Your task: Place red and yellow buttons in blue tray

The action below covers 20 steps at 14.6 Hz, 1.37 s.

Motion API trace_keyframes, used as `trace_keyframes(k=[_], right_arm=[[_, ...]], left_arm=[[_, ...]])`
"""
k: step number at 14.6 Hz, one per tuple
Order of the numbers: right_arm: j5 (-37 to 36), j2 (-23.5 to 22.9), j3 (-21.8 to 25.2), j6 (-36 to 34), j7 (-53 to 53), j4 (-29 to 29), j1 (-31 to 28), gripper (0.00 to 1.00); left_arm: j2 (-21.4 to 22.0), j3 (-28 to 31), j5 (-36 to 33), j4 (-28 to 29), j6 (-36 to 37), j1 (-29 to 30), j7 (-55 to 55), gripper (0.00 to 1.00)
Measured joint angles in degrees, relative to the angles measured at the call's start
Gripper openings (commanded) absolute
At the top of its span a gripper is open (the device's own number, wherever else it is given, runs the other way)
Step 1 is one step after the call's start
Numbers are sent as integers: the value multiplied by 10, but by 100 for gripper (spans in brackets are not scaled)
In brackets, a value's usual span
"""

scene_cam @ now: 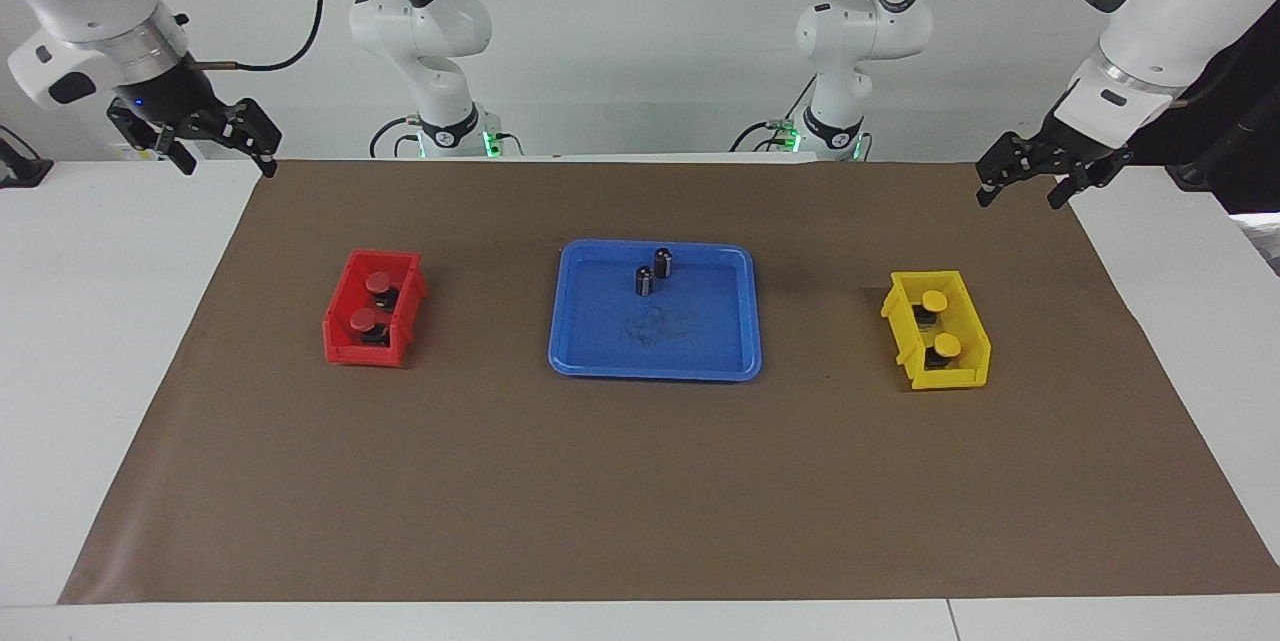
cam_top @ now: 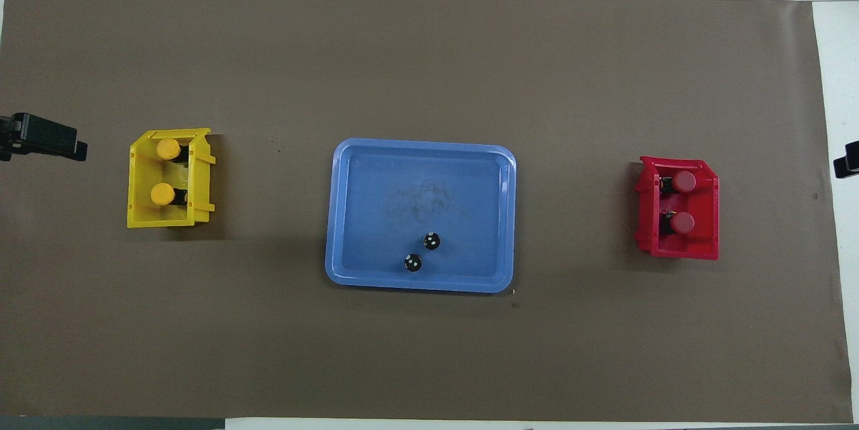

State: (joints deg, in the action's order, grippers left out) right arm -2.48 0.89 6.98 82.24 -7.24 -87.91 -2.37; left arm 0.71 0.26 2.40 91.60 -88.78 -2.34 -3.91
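Awaiting transfer: red buttons (scene_cam: 372,301) binned at nine o'clock, yellow buttons (scene_cam: 940,323) at three, blue tray (scene_cam: 600,341) central; left gripper (scene_cam: 1035,183) and right gripper (scene_cam: 215,143) parked, jaws apart, empty.

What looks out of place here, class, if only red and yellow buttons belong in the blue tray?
Two small dark cylinders already stand in the blue tray, in the part nearest the robots; they are not buttons. The tray's floor also looks scuffed mid-way.
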Motion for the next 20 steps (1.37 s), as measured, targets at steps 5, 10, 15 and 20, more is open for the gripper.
trace_keyframes(k=[5,10,15,20], right_arm=[[0,0,0,0,0,0,0,100],[0,0,1,2,0,-5,0,100],[3,0,0,37,0,-12,1,100],[19,-4,0,141,12,-81,23,92]], left_arm=[[0,0,0,0,0,0,0,100],[0,0,0,0,0,0,0,100],[0,0,0,0,0,0,0,100],[0,0,0,0,0,0,0,100]])
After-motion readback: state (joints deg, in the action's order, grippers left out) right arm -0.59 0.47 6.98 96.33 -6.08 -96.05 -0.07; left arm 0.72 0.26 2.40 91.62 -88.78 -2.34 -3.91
